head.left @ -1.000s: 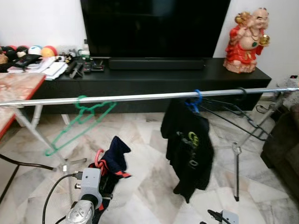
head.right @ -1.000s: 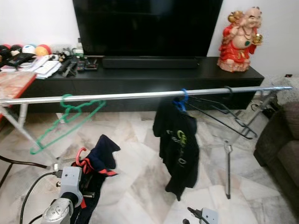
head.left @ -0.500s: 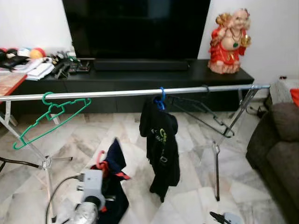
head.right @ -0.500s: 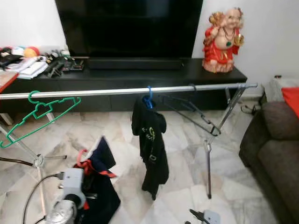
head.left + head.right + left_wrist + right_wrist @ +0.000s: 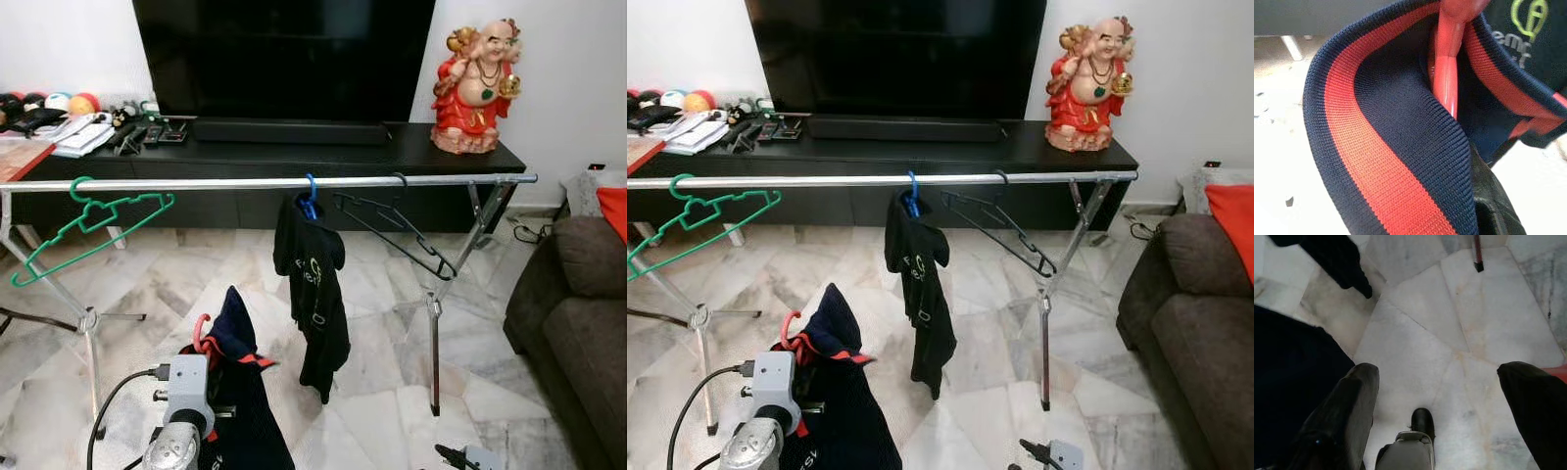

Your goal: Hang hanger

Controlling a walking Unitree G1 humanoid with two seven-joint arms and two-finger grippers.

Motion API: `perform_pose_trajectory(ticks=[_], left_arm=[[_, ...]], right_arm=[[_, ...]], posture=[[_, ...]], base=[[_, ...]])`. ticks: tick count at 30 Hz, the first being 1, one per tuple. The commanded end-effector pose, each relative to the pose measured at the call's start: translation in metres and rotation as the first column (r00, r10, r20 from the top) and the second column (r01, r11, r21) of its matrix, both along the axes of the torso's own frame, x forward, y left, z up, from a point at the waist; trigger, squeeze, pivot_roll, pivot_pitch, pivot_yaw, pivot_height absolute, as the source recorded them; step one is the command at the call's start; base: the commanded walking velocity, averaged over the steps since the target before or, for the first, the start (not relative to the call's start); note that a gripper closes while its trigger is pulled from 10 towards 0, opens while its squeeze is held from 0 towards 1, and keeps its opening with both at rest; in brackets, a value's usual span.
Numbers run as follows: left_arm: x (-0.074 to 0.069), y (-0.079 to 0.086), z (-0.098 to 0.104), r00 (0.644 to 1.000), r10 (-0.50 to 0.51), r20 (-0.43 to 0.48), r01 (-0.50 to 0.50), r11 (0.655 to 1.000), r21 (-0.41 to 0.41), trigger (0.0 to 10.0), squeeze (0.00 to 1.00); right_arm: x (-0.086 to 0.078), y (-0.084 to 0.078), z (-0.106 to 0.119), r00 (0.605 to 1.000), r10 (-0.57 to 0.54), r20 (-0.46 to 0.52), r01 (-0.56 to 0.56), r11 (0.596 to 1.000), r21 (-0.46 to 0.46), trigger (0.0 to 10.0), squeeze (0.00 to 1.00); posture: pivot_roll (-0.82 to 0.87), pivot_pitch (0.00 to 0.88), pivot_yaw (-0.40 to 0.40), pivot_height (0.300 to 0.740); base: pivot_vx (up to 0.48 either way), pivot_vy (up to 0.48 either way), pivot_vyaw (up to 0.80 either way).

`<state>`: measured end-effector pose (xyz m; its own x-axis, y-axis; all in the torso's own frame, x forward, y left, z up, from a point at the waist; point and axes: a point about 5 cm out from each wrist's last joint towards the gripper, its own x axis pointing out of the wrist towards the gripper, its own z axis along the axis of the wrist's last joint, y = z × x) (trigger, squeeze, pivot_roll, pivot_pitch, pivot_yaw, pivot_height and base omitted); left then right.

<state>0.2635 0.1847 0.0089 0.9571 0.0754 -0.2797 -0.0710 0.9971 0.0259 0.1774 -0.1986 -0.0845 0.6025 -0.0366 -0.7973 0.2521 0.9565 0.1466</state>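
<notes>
Since 1.0 s ago my head camera has pulled back and turned right: more of the clothes rail (image 5: 245, 183) now fits in view, its right leg and a brown sofa (image 5: 573, 304) included. The things on the rail hold their places.

My left gripper (image 5: 1484, 205) pinches the red hanger (image 5: 1447, 73) carrying a navy garment with red trim (image 5: 240, 392). It is held low, in front of the rail and below it, not yet hooked on. In the left wrist view one black finger presses against the ribbed collar.

My right gripper (image 5: 1437, 396) hangs idle over the marble floor (image 5: 1459, 333), fingers spread wide.

On the rail: a green hanger (image 5: 88, 225) at the left, a blue hanger (image 5: 310, 201) bearing a black shirt (image 5: 312, 284) in the middle, a black hanger (image 5: 397, 230) right of it.

Behind stand a dark TV (image 5: 284, 54), a black console (image 5: 294, 147) and a red figurine (image 5: 475, 88).

The shirt bears a yellow-green logo and pale lettering, unreadable.
</notes>
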Motion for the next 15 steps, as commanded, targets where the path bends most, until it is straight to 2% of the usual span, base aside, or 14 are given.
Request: perform_pose_trajectory(ticks=[1, 15], left_arm=[[0.0047, 0.0099, 0.0095, 0.998, 0.039, 0.051, -0.04, 0.999, 0.013, 10.0, 0.0], [0.0063, 0.0154, 0.0122, 0.996, 0.07, 0.063, -0.071, 0.997, 0.019, 10.0, 0.0]], right_arm=[[0.0038, 0.0032, 0.0013, 1.0, 0.016, 0.006, -0.016, 1.0, 0.01, 10.0, 0.0], [0.0047, 0.0033, 0.0018, 1.0, 0.011, 0.012, -0.012, 0.999, 0.032, 10.0, 0.0]], posture=[[-0.02, 0.004, -0.036, 0.74], [-0.02, 0.014, -0.041, 0.74]], base=[[0.48, 0.0, 0.8], [0.48, 0.0, 0.0]])
